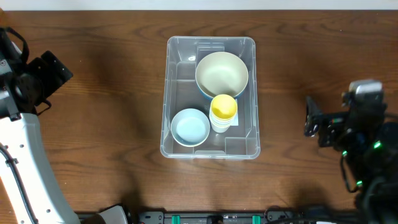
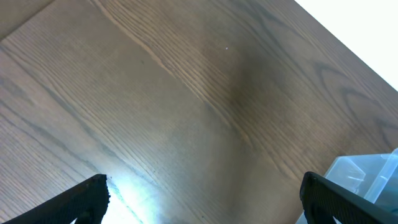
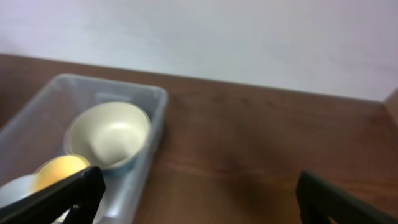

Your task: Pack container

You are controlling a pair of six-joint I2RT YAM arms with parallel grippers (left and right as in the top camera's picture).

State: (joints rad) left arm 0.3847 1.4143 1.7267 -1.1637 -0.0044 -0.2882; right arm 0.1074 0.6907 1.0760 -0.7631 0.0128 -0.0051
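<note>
The clear plastic container (image 1: 180, 81) sits in the middle of the table. Inside it are a large cream bowl (image 1: 221, 74), a yellow cup (image 1: 223, 111) stacked on white ones, and a small pale blue bowl (image 1: 190, 127). My left gripper (image 2: 205, 190) is open over bare wood at the far left, with a corner of the container (image 2: 367, 171) at its right. Off to the table's right side, my right gripper (image 3: 199, 186) is open and empty, looking at the container (image 3: 140, 168), the cream bowl (image 3: 109, 134) and the yellow cup (image 3: 59, 168).
The dark wooden table (image 1: 99, 124) stretches to both sides of the container. A pale wall (image 3: 249, 37) lies beyond the table's far edge. The left arm's white link (image 1: 28, 168) runs along the left edge.
</note>
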